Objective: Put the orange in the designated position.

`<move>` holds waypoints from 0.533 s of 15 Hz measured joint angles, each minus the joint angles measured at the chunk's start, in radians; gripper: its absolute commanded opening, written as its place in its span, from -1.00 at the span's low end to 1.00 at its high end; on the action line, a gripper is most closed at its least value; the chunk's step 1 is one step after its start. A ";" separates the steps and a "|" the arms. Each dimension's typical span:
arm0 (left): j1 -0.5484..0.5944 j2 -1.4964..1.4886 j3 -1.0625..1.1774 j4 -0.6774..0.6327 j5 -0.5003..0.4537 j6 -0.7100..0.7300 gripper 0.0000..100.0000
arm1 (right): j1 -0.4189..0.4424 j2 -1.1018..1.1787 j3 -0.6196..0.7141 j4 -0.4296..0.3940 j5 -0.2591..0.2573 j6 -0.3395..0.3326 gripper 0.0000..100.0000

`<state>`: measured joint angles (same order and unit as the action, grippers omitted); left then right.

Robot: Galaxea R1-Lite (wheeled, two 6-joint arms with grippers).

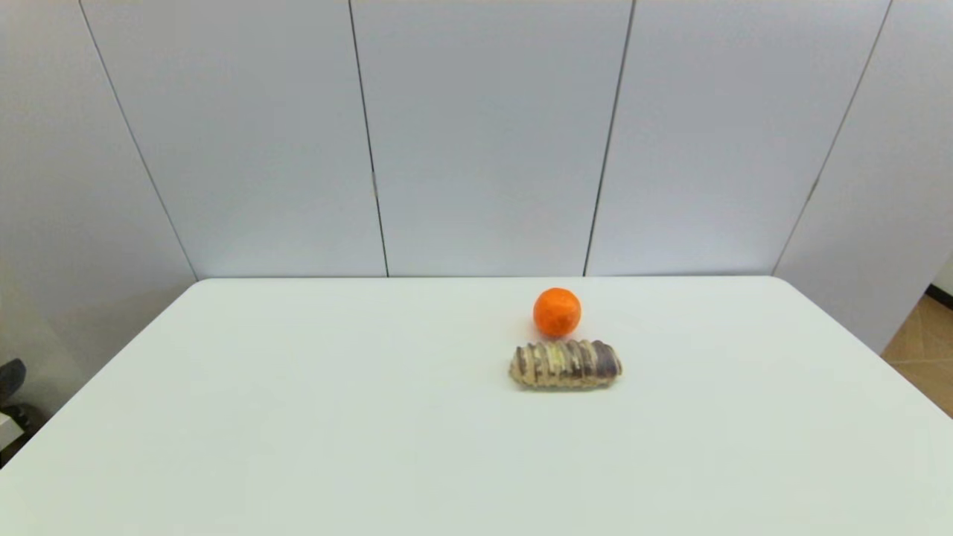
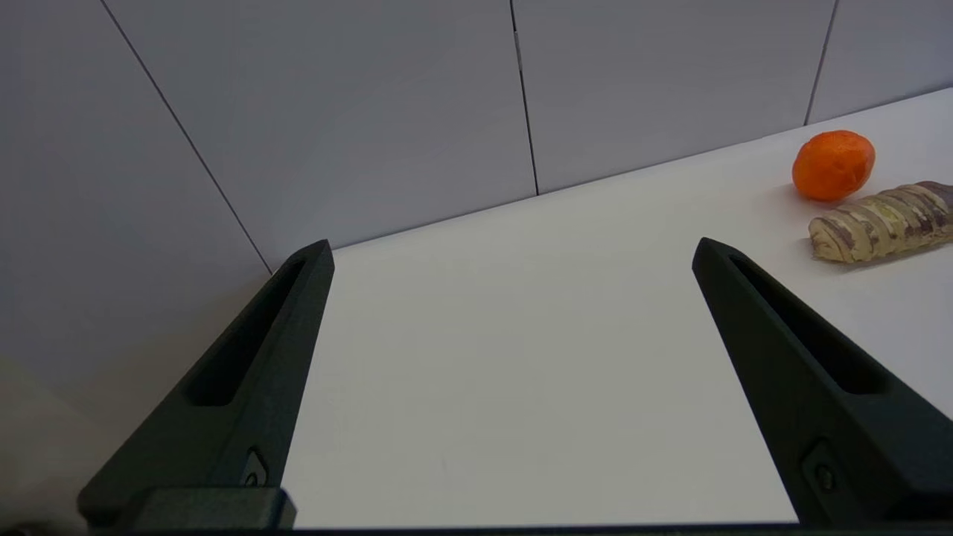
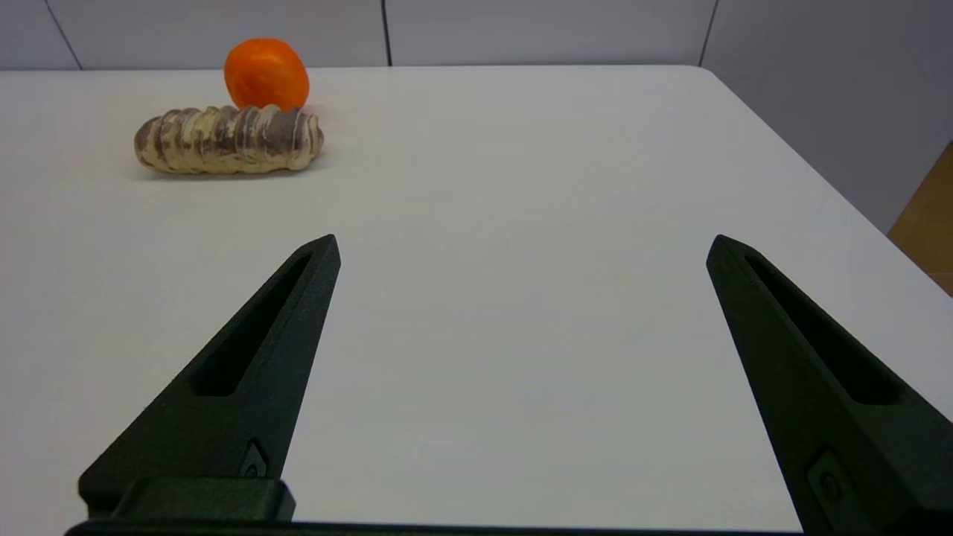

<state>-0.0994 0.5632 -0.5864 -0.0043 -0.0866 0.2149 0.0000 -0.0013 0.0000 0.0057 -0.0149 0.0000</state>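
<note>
Right of centre in the head view, toward the far edge of the white table (image 1: 298,417), sits the orange (image 1: 557,312). It rests on the tabletop, free of any grip. Directly below it in the frame lies a bread roll (image 1: 565,364), ridged, brown and cream, long axis running left to right. Orange and roll are close together; whether they touch cannot be told from this view. The orange stands above the left half of the roll.

Neither arm shows in the head view. Grey wall panels fill the upper half of that frame, and a strip of brown floor shows at the far right edge.

Left wrist view: left pincer (image 2: 514,253) spread wide, both black fingers (image 2: 253,372) apart with bare table between them, nothing held. It hangs over the table near the wall. The orange (image 2: 833,165) appears at the upper right of this frame, with the roll (image 2: 882,221) just below it, both well apart from the pincer.

Right wrist view: right pincer (image 3: 521,249) also spread wide, fingers (image 3: 246,365) apart over bare table, nothing held. The orange (image 3: 266,73) shows at the upper left of this frame, behind the roll (image 3: 228,139), which covers its lower edge. Both lie well apart from this pincer.
</note>
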 measured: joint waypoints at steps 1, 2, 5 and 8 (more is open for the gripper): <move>0.000 -0.026 0.017 0.000 0.000 0.000 1.00 | 0.000 0.000 0.000 0.000 0.000 0.000 1.00; 0.001 -0.053 0.031 -0.001 0.000 0.000 1.00 | 0.000 0.000 0.000 0.000 0.000 0.000 1.00; 0.002 -0.127 0.073 -0.003 0.000 -0.001 1.00 | 0.000 0.000 0.000 0.000 0.000 0.000 1.00; 0.003 -0.184 0.107 -0.006 0.000 -0.001 1.00 | 0.000 0.000 0.000 0.000 0.000 0.000 1.00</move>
<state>-0.0966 0.3789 -0.4796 -0.0104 -0.0870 0.2136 0.0000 -0.0013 0.0000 0.0057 -0.0147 0.0000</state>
